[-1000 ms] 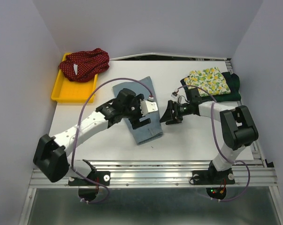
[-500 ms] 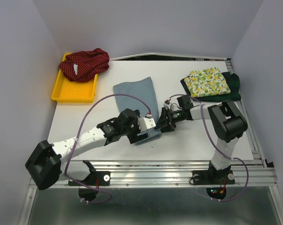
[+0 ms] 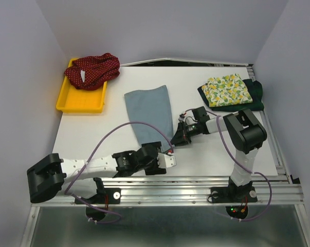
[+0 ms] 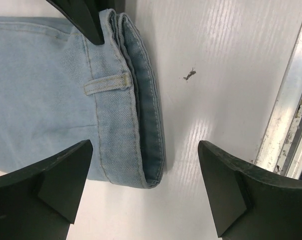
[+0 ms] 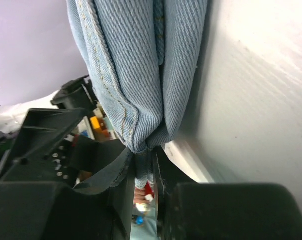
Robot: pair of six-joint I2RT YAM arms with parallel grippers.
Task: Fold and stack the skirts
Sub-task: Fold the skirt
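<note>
1. White tabletop (image 3: 208, 154) between lilac walls (image 3: 160, 31) is carrying a folded light-blue denim skirt (image 3: 149, 110), lying flat at centre.
2. Left gripper (image 3: 167, 161) is hovering over the skirt's near end, fingers (image 4: 55, 175) spread wide and holding nothing.
3. Right gripper (image 3: 176, 139) is pinching the denim's near right edge, fingers (image 5: 125, 185) clamped tight on the fold.
4. Red white-dotted skirt (image 3: 93, 69) is sitting bunched in a yellow plastic tray (image 3: 77, 103), far left.
5. Lemon-print skirt (image 3: 225, 88) is lying folded on a dark green skirt (image 3: 255, 92), far right.

White table (image 3: 83, 128) with denim skirt (image 3: 149, 110), yellow tray (image 3: 77, 106) and dark green skirt (image 3: 256, 92) directly on it.
</note>
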